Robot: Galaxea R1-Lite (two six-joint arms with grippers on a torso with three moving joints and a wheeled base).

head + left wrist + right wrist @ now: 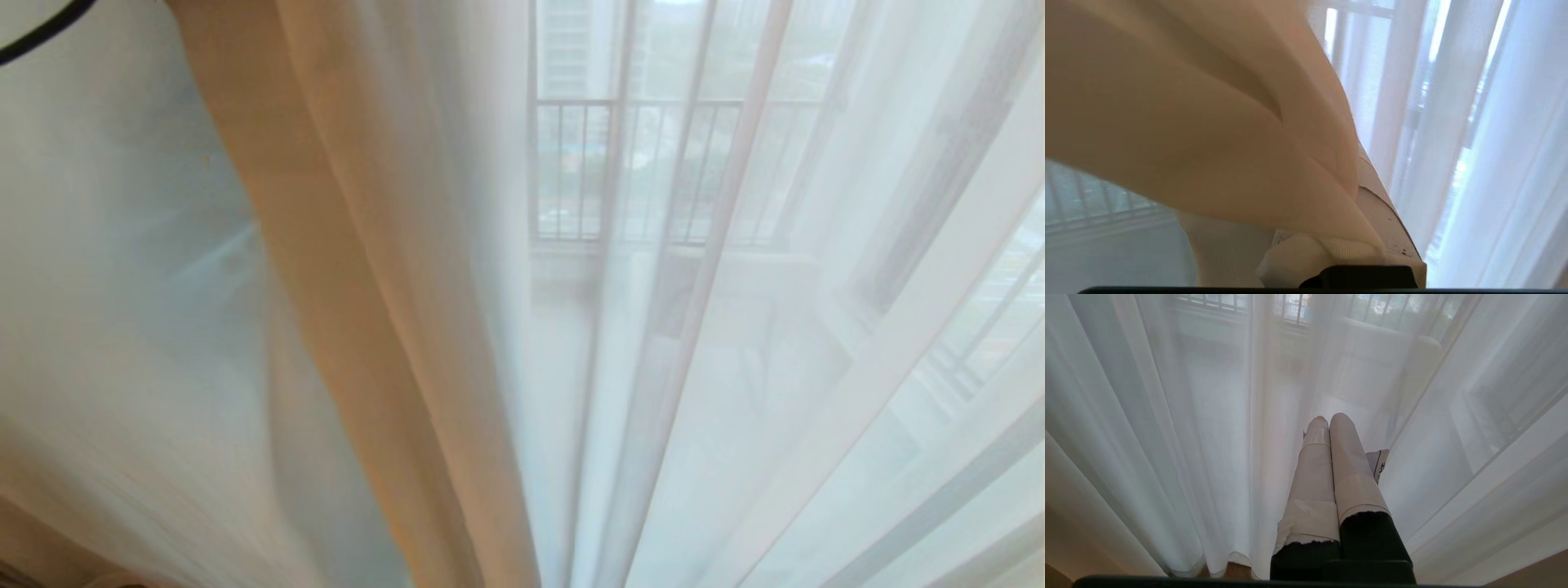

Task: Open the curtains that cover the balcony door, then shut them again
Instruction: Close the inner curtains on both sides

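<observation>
Shut tight on a gathered fold [367, 327] of the curtains [816, 367]: left hand [1331, 253], taped fingers [1396, 228] half buried under the cloth draping over them. Apparently mid-draw, with the fabric bunched into a thick rope running from upper left down to the bottom middle of the head view. Hard to say from here whether opening or closing.

Pull along the line of the rail, not downward, so as to spare the hooks above. Move slowly and level, letting the folds stack rather than stretch. Hold the pinch firm, since thin cloth like this probably slips free under a jerk. Watch for fabric catching on the tape edges of the fingers.

Parked low in front of the hanging cloth: right hand [1329, 420], fingers pressed together, gripping nothing.

Sheer, white and see-through in single layers, with a separate warm tan curtain alongside. Long soft vertical pleats, smooth and limp, with no stiffness at all. Fills almost every view from edge to edge.

Through the weave, a dark barred railing [571, 102] and pale shapes outside. Balcony door somewhere behind the cloth, not clearly made out.
</observation>
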